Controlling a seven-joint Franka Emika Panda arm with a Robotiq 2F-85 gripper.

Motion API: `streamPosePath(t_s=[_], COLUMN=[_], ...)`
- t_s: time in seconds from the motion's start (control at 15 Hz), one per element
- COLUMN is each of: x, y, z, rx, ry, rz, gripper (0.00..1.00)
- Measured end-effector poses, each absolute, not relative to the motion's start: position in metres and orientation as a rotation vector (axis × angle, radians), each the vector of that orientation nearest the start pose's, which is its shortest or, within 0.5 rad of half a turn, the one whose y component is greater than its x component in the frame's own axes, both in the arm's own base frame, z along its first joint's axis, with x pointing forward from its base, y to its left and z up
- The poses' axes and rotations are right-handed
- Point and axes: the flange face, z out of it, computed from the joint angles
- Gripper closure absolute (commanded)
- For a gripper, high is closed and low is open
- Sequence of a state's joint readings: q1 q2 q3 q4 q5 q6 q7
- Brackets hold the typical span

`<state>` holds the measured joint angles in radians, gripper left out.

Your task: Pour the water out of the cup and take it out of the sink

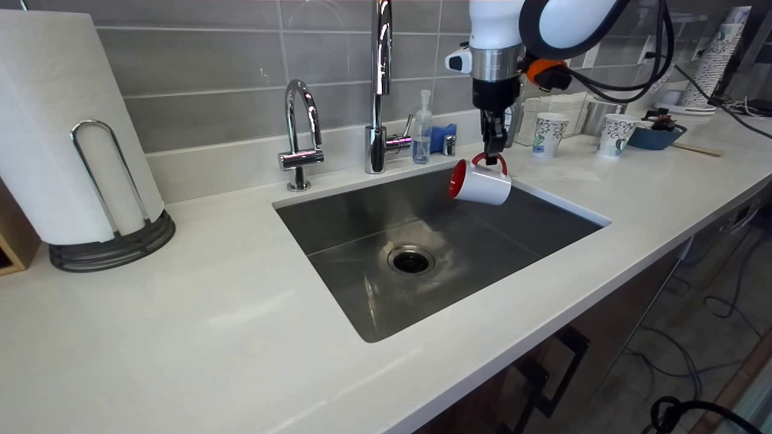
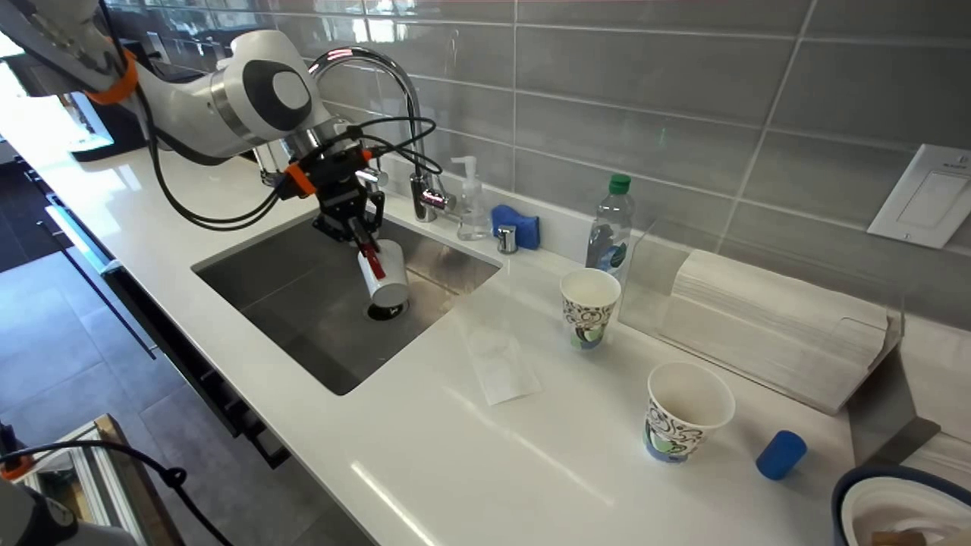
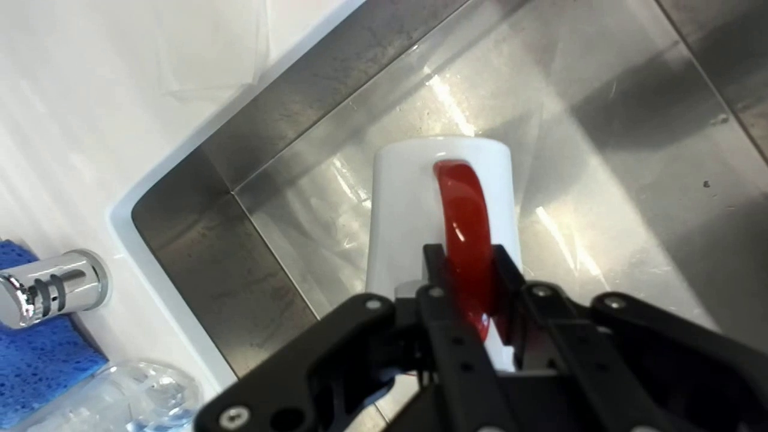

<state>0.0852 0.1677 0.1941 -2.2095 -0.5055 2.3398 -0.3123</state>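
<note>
The cup is a white mug with a red inside and red handle. It shows in both exterior views (image 1: 485, 187) (image 2: 390, 277) and in the wrist view (image 3: 402, 198). My gripper (image 1: 494, 160) is shut on the red handle, one finger on each side, also seen in the wrist view (image 3: 469, 255). The mug is held in the air over the steel sink (image 1: 482, 241), tipped about on its side, handle up. Its red mouth faces left in an exterior view and is hidden in the wrist view. No stream of water shows; I cannot tell whether water is inside.
A tall faucet (image 1: 377, 90) and a small faucet (image 1: 297, 138) stand behind the sink. A soap pump (image 1: 422, 129), blue sponge (image 2: 516, 226) and green-capped bottle (image 2: 609, 227) line the back. Two paper cups (image 2: 588, 303) (image 2: 683, 413) stand on the counter beside the sink.
</note>
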Motion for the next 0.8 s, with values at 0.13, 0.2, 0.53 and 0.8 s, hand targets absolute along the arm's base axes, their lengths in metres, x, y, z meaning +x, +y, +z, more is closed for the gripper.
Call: streamPosePath(t_s=[0.13, 0.2, 0.53, 0.8], x=[0.528, 0.529, 0.534, 0.527], y=[0.140, 0.138, 0.132, 0.121], z=[0.303, 0.303, 0.298, 0.292], rx=[-3.084, -3.084, -3.040, -2.991], ry=[-1.575, -1.561, -1.453, -1.312], rz=[0.046, 0.023, -0.242, -0.482], gripper=[0.95, 0.95, 0.95, 0.95])
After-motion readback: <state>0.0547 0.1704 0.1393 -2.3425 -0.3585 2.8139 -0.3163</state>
